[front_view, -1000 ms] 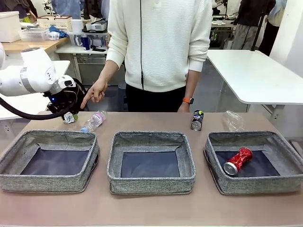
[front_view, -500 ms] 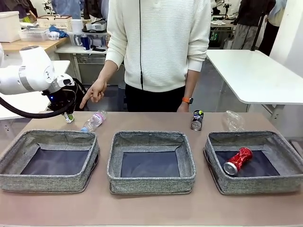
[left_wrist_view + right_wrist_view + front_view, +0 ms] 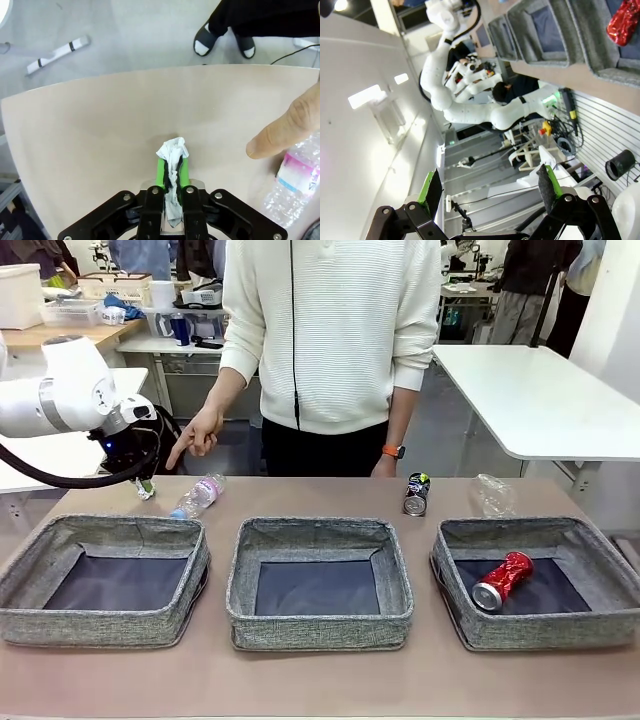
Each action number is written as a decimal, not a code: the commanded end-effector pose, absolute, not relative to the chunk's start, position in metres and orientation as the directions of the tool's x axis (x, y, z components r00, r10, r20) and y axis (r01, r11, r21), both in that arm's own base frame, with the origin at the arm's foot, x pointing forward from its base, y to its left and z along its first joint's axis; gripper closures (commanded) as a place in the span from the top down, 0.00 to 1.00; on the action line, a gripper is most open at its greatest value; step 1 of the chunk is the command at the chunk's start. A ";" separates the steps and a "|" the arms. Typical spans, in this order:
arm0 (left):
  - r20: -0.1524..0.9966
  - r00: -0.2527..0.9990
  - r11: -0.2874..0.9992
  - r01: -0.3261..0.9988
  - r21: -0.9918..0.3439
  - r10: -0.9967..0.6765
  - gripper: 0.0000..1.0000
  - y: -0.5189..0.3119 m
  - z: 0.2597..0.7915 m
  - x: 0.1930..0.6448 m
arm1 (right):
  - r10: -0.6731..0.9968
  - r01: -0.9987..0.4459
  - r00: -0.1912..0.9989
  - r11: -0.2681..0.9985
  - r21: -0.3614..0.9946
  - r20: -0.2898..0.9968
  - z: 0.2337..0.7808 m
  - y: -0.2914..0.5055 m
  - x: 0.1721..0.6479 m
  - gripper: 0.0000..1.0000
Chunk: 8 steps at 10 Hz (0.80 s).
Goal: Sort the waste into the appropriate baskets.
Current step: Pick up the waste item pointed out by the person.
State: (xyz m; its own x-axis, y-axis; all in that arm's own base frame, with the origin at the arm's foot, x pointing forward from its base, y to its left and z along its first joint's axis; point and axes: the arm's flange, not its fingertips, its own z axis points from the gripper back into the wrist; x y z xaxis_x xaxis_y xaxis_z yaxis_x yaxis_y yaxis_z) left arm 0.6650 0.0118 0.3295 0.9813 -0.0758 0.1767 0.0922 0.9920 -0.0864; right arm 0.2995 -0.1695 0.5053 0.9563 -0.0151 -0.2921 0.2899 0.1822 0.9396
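Because the person's hand (image 3: 200, 433) points down just left of the bottle (image 3: 200, 493), the left tool (image 3: 144, 484) works there on the counter (image 3: 320, 680), while the red can (image 3: 502, 580) lies sorted in the basket (image 3: 540, 530) far right of the bottle. From the left wrist, that tool is clenched on the wad (image 3: 172, 150), and the bottle's pink label (image 3: 296, 172) is unreadable. From the right wrist, the right tool (image 3: 490, 192) hangs spread, empty.

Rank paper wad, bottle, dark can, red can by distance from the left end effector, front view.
1. Paper wad, in the left end effector.
2. Blue-capped bottle, beside it.
3. Dark can, far side, right.
4. Red can, right basket.
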 end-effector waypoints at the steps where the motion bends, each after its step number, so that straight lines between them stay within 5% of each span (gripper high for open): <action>1: 0.189 0.982 0.994 0.031 -0.106 -0.011 0.00 0.017 0.378 0.635 | -0.010 0.279 0.960 0.175 0.944 -0.281 0.507 -0.169 0.299 1.00; 4: 0.074 0.989 0.976 -0.111 -0.189 0.127 0.00 0.021 0.520 0.506 | -0.010 0.279 0.960 0.175 0.944 -0.281 0.507 -0.169 0.299 1.00; 6: 0.107 0.993 0.973 -0.032 -0.227 0.058 0.00 0.013 0.560 0.415 | -0.010 0.279 0.960 0.175 0.944 -0.281 0.507 -0.169 0.299 1.00; 8: 0.251 0.967 0.993 0.002 -0.120 0.028 0.00 0.004 0.563 0.350 | -0.010 0.279 0.960 0.175 0.944 -0.281 0.507 -0.169 0.299 1.00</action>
State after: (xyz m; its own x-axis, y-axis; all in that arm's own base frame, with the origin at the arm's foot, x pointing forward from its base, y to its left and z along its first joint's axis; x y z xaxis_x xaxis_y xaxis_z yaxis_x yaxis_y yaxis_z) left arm 0.3704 0.0065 0.5812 0.9879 0.0452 0.1482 -0.0199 0.9856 -0.1678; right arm 0.2990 -0.1702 0.5055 0.9565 -0.0169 -0.2913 0.2894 0.1814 0.9399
